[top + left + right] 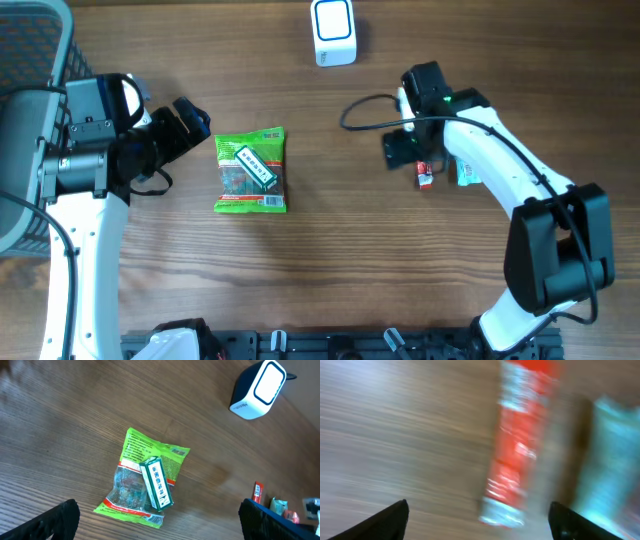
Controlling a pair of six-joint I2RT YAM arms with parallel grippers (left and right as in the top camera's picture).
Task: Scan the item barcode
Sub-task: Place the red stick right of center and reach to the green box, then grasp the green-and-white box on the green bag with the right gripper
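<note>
A green snack packet [250,172] lies flat on the table with a small green box [256,167] on top of it. In the left wrist view, the packet [135,467] and the box [156,483] lie just ahead of my left gripper [160,530], which is open and empty. The white and blue scanner [333,32] stands at the far edge. Over on the right, my right gripper [480,520] hangs open above a red sachet [520,445] lying on the table, with a teal item [612,460] beside it. This view is blurred.
A grey mesh basket [35,60] sits at the far left behind the left arm. A black cable [365,105] loops from the right wrist. The red sachet [425,177] and teal item [465,172] lie under the right arm.
</note>
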